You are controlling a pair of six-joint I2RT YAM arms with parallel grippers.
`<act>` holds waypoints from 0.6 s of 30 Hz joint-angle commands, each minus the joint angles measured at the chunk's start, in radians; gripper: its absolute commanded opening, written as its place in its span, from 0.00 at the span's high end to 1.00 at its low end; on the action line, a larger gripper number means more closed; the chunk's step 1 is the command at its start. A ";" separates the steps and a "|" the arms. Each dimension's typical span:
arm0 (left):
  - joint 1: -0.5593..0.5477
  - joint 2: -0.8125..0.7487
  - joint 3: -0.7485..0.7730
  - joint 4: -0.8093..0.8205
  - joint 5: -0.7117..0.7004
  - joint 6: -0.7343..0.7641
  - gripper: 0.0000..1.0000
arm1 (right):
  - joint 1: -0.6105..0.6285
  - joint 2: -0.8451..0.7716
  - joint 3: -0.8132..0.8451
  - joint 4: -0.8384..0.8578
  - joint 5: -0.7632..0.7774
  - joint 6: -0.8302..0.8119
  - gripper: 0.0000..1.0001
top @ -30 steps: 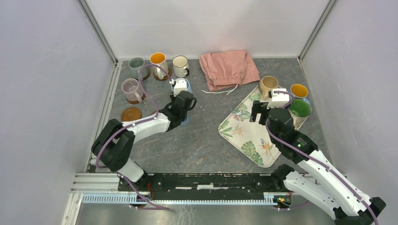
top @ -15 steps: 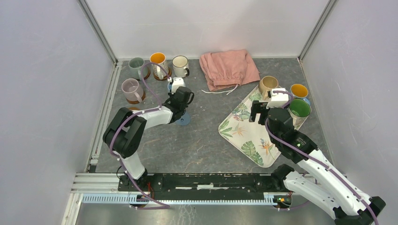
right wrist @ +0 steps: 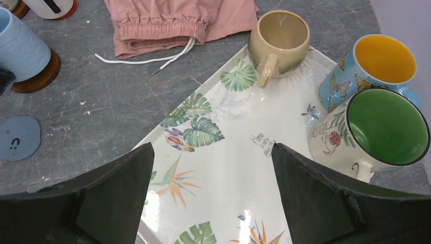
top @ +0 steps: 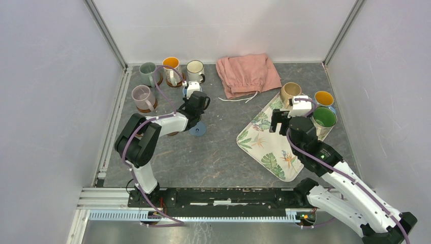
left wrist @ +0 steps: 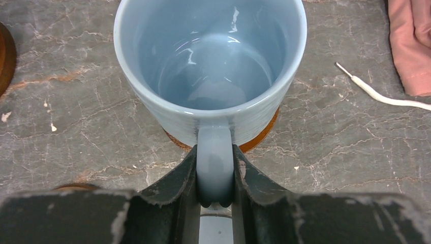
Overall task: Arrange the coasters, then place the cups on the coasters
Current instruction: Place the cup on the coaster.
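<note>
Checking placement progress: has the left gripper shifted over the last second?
Yes. The left gripper, shut on the light blue mug, moved away from the blue coaster toward the cream mug.

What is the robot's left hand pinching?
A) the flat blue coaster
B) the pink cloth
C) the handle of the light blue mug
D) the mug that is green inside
C: in the left wrist view the left gripper is clamped on both sides of the handle of the light blue mug, which stands over a brown coaster.
</note>
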 commanded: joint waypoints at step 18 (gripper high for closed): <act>0.005 -0.047 -0.012 0.098 -0.001 -0.003 0.98 | 0.002 0.006 -0.017 0.049 -0.015 0.010 0.06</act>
